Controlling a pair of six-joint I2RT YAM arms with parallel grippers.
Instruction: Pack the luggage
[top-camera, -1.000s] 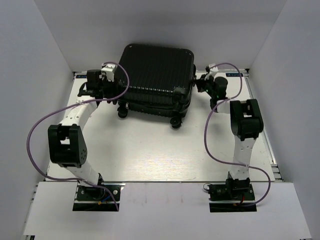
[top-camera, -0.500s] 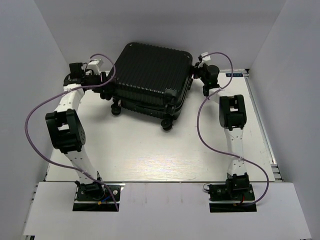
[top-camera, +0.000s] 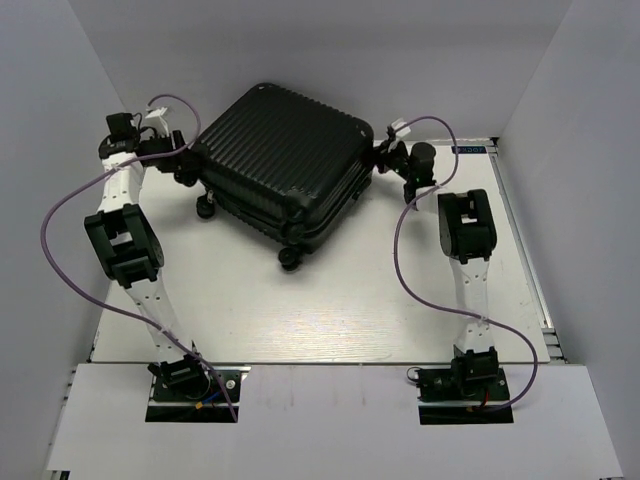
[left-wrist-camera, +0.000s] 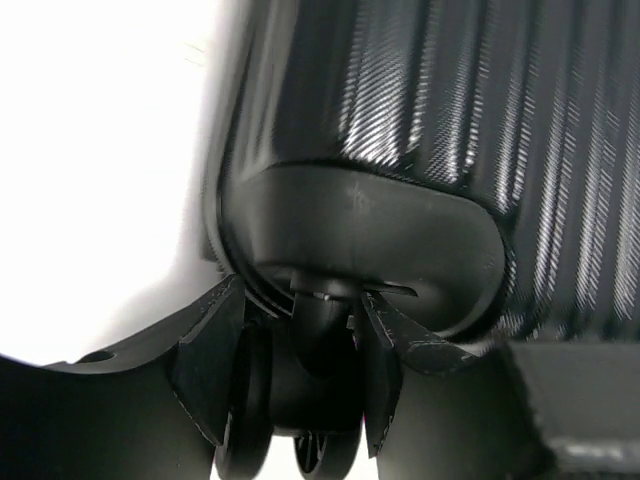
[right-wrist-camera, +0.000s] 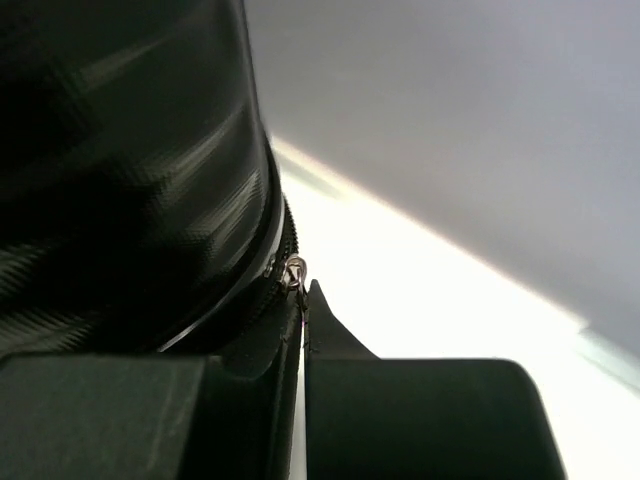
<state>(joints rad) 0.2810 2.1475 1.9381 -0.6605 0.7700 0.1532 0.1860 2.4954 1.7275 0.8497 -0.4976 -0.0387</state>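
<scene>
The luggage (top-camera: 280, 150), a closed black ribbed suitcase, lies flat and askew at the back of the table. My left gripper (top-camera: 185, 170) is at its left corner, shut on a small wheel (left-wrist-camera: 320, 330); the ribbed shell (left-wrist-camera: 450, 100) fills the left wrist view above it. My right gripper (top-camera: 378, 160) is at the suitcase's right side, shut on the metal zipper pull (right-wrist-camera: 296, 272) at the zip line beside the shell (right-wrist-camera: 120, 150).
Two more wheels (top-camera: 206, 210) (top-camera: 290, 260) stick out on the suitcase's near edge. White walls close in the table at back, left and right. Purple cables loop from both arms. The table's white surface (top-camera: 320, 310) lies between the suitcase and the arm bases.
The suitcase has slid left and turned clockwise. My left gripper moved left and back with the wheel; my right gripper followed leftward, staying on the zipper.
</scene>
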